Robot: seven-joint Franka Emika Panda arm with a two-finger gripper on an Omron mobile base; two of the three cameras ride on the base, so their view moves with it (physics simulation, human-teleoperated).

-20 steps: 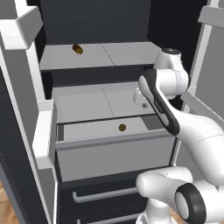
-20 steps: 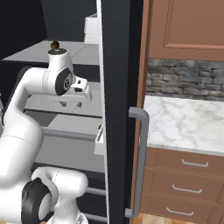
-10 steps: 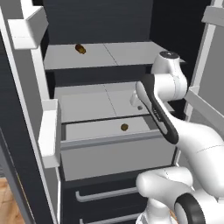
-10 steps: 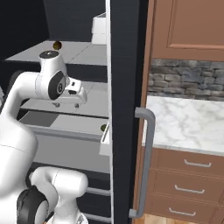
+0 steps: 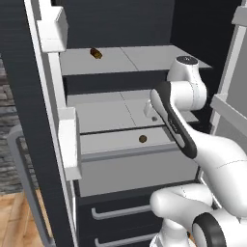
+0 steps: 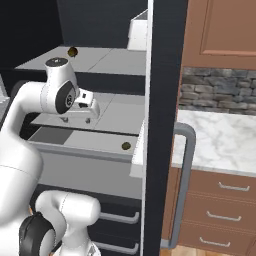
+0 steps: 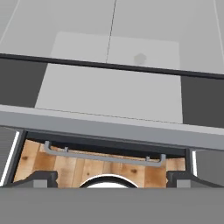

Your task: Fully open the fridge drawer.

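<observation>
Drawer partly out; my pincer is off it.

Below my pincer (image 6: 80, 107) the fridge drawer (image 5: 132, 164) sits pulled forward, its front lip under my fingertips (image 7: 43, 177), which stand wide apart and hold nothing. Since half a second ago my base has shifted, both base views sliding; the drawer looks no further out. Beyond, a small brown item (image 5: 143, 139) lies inside; further off, a shelf (image 5: 111, 112). Judged: more pulling needed.

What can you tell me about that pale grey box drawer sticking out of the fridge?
The light-grey fridge drawer is a wide, shallow box with a plain flat front, a thin raised lip and no handle. It looks like smooth plastic. It stands pulled partway out, level, below a flat grey shelf plate and above dark drawers with bar handles. A small brown round object lies inside. Nothing grips it.
</observation>
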